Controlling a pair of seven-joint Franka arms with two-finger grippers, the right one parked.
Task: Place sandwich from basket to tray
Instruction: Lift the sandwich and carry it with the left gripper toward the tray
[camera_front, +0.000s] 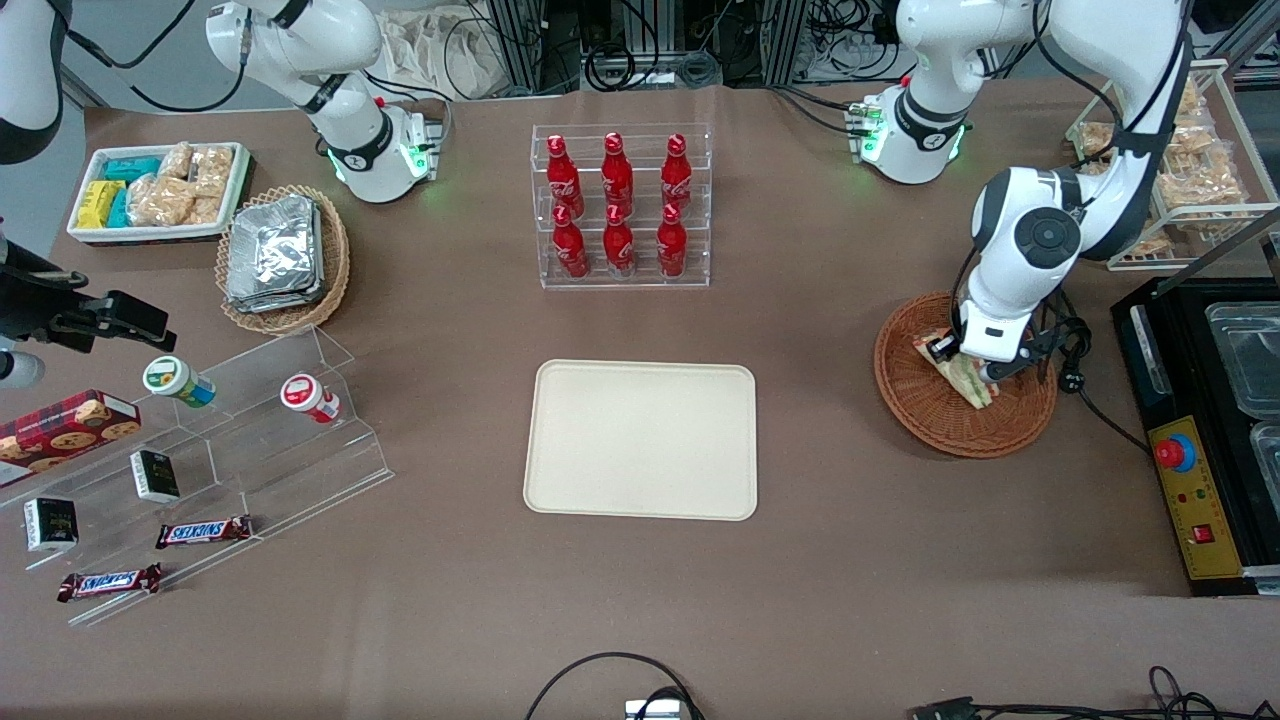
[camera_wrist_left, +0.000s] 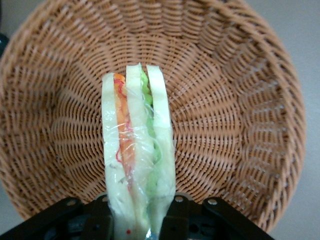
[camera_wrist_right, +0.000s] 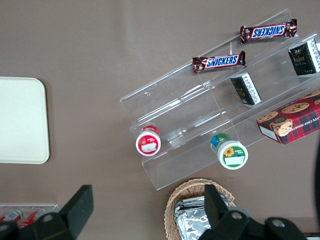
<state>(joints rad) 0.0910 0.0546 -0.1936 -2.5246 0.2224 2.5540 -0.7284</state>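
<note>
The sandwich (camera_front: 968, 381), a plastic-wrapped wedge of white bread with orange, red and green filling, is inside the reddish-brown woven basket (camera_front: 925, 420) toward the working arm's end of the table. My left gripper (camera_front: 963, 360) reaches down into the basket and is shut on the sandwich. In the left wrist view the sandwich (camera_wrist_left: 137, 145) stands on edge between the black fingers (camera_wrist_left: 177, 220), with the basket (camera_wrist_left: 230, 125) wall all around it. Whether the sandwich still touches the basket floor I cannot tell. The cream tray (camera_front: 640, 440) lies bare at the table's middle.
A clear rack of red bottles (camera_front: 620, 205) stands farther from the front camera than the tray. Beside the basket are a black appliance (camera_front: 1195, 440) with a red button, a dark cable (camera_front: 1075, 375) and a wire rack of snacks (camera_front: 1190, 170).
</note>
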